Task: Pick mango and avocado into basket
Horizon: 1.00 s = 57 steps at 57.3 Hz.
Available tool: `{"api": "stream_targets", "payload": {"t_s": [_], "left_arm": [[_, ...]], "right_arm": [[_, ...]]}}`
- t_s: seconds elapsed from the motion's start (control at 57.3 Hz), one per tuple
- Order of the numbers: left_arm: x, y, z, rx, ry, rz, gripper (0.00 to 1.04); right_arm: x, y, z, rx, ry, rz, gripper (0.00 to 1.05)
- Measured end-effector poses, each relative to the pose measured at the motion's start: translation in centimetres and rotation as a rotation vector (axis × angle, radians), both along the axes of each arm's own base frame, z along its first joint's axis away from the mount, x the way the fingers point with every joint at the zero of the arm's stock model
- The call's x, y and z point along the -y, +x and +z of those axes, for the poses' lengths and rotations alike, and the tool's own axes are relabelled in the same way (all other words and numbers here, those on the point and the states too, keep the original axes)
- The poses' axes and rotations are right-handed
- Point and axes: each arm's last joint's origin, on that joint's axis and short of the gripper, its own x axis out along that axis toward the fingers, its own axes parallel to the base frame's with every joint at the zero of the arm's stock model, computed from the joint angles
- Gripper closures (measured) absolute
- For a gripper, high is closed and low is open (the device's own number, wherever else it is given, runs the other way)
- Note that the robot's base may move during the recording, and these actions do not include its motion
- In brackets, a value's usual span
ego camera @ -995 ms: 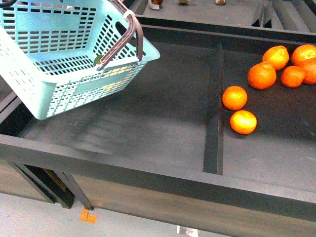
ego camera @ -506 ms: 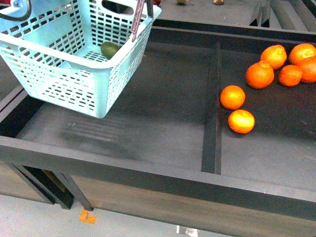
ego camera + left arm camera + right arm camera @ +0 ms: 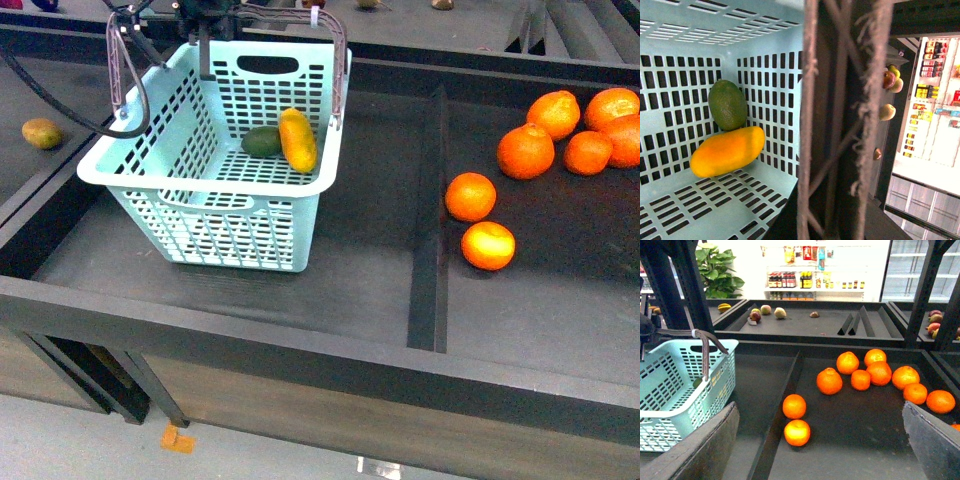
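The turquoise basket [image 3: 215,190] sits level at the left of the dark bin, on or just above its floor. Inside it, against the far wall, the yellow mango [image 3: 297,140] lies touching the dark green avocado [image 3: 262,142]. My left gripper [image 3: 205,15] is above the basket, shut on its brown handles [image 3: 338,60]. The left wrist view looks down past the handles [image 3: 840,125] at the mango [image 3: 727,151] and the avocado [image 3: 728,104]. My right gripper [image 3: 820,450] is open and holds nothing, hanging over the bin to the right of the basket [image 3: 670,390].
Several oranges [image 3: 530,150] lie in the right compartment, behind a raised divider [image 3: 432,220]. A brownish fruit [image 3: 41,132] lies in the compartment to the left. The bin's front rim [image 3: 300,350] runs across near me. More fruit lies on the back shelf [image 3: 780,312].
The basket was tilted and high at the upper left. It has swung right and down and now sits level, with the mango and avocado both visible inside.
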Motion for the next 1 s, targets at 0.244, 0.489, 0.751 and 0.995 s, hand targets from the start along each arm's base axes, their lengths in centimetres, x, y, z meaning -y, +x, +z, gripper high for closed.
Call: {"api": "stream_targets", "payload": {"t_s": [0.244, 0.489, 0.751, 0.995], "left_arm": [[0.3, 0.0, -0.1, -0.002, -0.028, -0.030, 0.78], [0.9, -0.2, -0.1, -0.029, -0.009, -0.078, 0.32], [1.0, -1.1, 4.3, -0.008, 0.039, -0.104, 0.15], [-0.5, -9.3, 13.4, 0.155, 0.288, -0.213, 0.07]], "right_arm": [[0.0, 0.0, 0.0, 0.000, 0.000, 0.000, 0.08], [0.0, 0.0, 0.0, 0.000, 0.000, 0.000, 0.08], [0.0, 0.0, 0.0, 0.000, 0.000, 0.000, 0.08], [0.0, 0.0, 0.0, 0.000, 0.000, 0.000, 0.08]]}}
